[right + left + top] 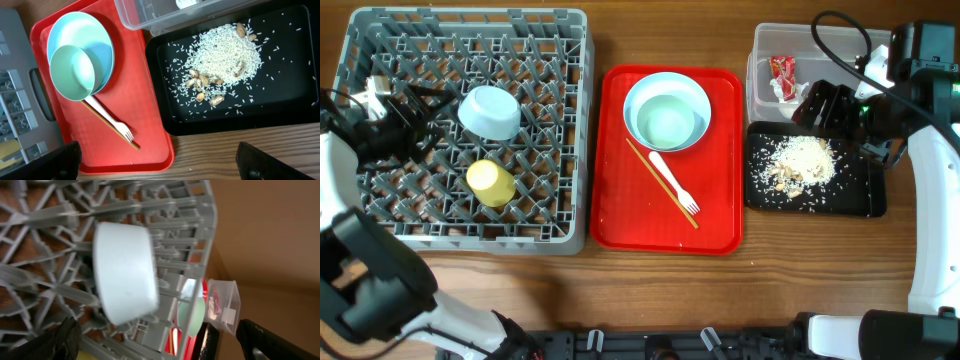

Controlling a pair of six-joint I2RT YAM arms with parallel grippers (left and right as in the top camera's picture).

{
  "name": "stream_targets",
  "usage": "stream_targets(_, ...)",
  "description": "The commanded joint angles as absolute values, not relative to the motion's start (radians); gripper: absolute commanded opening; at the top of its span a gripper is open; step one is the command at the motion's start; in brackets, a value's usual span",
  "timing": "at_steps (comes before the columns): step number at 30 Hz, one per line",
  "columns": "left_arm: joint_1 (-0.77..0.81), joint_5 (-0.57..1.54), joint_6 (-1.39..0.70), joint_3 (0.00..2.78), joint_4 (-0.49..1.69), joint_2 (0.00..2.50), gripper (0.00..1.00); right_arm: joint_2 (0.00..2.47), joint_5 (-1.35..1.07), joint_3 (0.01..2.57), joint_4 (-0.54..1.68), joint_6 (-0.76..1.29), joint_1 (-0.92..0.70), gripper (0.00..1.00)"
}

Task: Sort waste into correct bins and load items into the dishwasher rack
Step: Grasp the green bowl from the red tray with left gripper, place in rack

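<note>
The fork [673, 183] is nearer the right pincer [820, 105]
It lies slanted on the red tray [720, 205], to that pincer's left. The right one and the left pincer [423, 112] are both wide open and empty.

The brown wooden desk [650, 290] holds four things. The big grey rack [470, 236] sits on the left. The red tray [630, 215] lies just beside it (in the middle). On the right, the clear tub [760, 95] sits behind the black tray [855, 195], very close to it.
</note>
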State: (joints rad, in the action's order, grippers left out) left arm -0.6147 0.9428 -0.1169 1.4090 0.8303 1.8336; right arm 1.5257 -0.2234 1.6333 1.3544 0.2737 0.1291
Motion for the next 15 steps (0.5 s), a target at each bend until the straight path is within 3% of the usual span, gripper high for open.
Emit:
stream_targets(1, -0.553, 0.915, -0.119, 1.414, 0.836, 1.702, 1.00, 1.511, -0.206, 1.642, 1.355, 0.262, 0.133, 1.00)
stream_targets(4, -0.369, 0.686, -0.143, 1.414, 0.835, 1.584, 1.00, 1.511, -0.206, 1.642, 1.355, 0.262, 0.133, 1.00)
stream_targets(9, 0.133, 0.223, -0.213, 1.429, 0.735, 1.522, 1.00, 1.511, -0.204, 1.642, 1.368, 0.262, 0.133, 1.00)
stream_targets(15, 0.390, 0.062, -0.221, 1.641, 0.686, 1.614, 1.00, 1.511, -0.152, 1.643, 1.416, 0.264, 0.133, 1.00)
